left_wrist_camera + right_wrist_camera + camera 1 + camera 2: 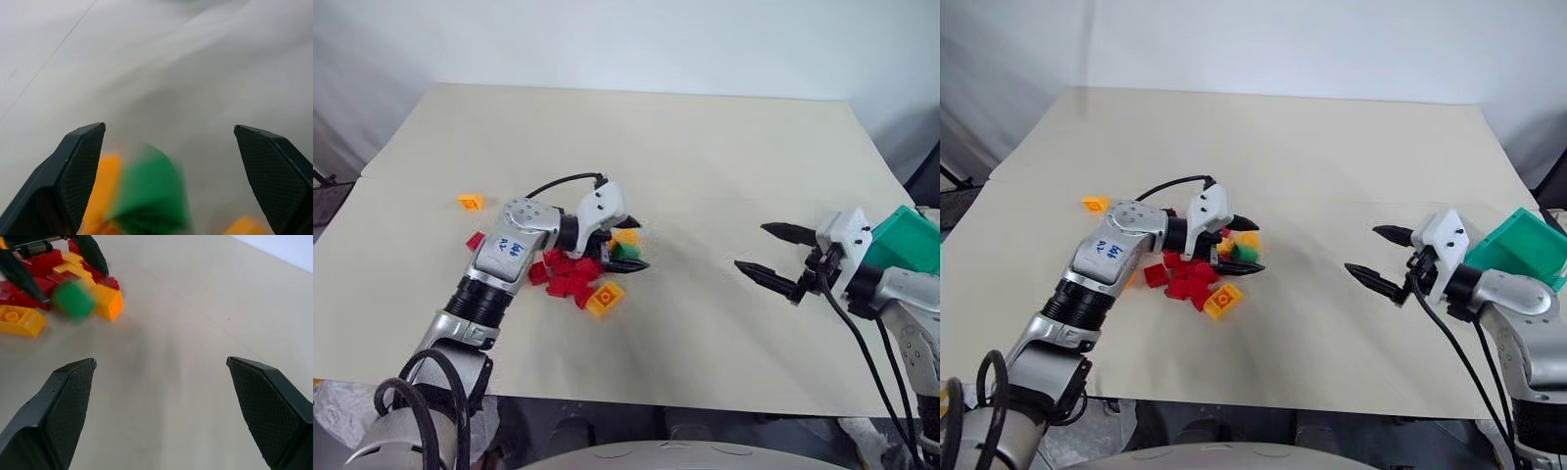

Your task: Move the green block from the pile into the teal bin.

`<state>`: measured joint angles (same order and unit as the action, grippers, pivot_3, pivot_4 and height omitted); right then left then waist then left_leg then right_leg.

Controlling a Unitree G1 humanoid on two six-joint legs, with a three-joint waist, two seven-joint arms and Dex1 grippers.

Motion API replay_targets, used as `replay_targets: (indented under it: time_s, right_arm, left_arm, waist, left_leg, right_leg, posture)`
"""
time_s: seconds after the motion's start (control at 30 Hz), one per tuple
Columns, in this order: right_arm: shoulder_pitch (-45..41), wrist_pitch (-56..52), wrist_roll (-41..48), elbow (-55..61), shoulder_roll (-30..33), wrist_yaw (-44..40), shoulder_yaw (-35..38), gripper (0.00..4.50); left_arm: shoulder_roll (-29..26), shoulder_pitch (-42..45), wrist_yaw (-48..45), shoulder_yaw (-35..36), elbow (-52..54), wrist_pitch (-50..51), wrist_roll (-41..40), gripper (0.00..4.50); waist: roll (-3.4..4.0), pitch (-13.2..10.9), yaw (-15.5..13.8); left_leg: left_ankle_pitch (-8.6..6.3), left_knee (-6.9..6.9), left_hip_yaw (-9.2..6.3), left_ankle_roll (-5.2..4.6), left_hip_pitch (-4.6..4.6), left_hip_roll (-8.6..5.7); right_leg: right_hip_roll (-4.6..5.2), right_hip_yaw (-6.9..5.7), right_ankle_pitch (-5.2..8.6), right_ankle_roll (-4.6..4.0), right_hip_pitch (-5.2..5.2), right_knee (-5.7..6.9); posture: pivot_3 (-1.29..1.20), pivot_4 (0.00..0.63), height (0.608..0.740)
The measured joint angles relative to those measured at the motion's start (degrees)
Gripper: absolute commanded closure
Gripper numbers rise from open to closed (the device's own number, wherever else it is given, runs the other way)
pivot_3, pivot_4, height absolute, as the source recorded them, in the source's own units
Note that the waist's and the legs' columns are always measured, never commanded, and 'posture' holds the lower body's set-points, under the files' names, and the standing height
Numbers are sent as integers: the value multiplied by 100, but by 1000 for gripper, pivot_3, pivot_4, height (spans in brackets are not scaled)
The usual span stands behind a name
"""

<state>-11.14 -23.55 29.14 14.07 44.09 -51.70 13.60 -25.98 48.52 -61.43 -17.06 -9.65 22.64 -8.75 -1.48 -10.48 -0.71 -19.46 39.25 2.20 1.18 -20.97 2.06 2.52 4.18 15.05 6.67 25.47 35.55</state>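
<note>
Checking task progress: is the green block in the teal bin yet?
No. The green block lies at the pile, far from the teal bin.

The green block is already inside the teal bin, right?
No. The green block is at the edge of the pile, between the open fingers of the left end effector. The teal bin stands far off to the right. The right eye view shows it.

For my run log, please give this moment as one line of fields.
left gripper: open at pile | green block: between its fingers, ungripped | right gripper: open, empty | teal bin: no block seen
</note>
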Motion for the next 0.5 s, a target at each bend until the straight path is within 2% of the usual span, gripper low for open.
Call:
replay_targets:
  time_s: [0.13,0.27,0.5]
  right_arm:
    - [1,9,-18,-85,-2,1,-17,0]
    - [63,16,-12,-32,-2,22,2,0]
    - [855,-324,164,466,215,22,448,0]
  left_arm:
    - [61,-3,183,-398,-171,-797,608,21]
    - [237,-6,405,-205,-434,-791,555,21]
    - [-891,-858,-387,1009,-218,-859,-314,21]
  waist:
    - [0,0,-3]
    - [0,0,13]
    - [3,-1,125]
  left_leg:
    - [0,0,4,-1,0,-3]
    - [0,0,4,-5,2,-3]
    - [-5,-14,-7,-12,32,-13]
  right_leg:
    - [2,5,-2,4,0,-1]
    - [1,7,-3,5,1,-3]
    - [-8,39,-1,2,0,8]
  posture:
    - [0,150,740]
    - [0,150,740]
    - [0,150,740]
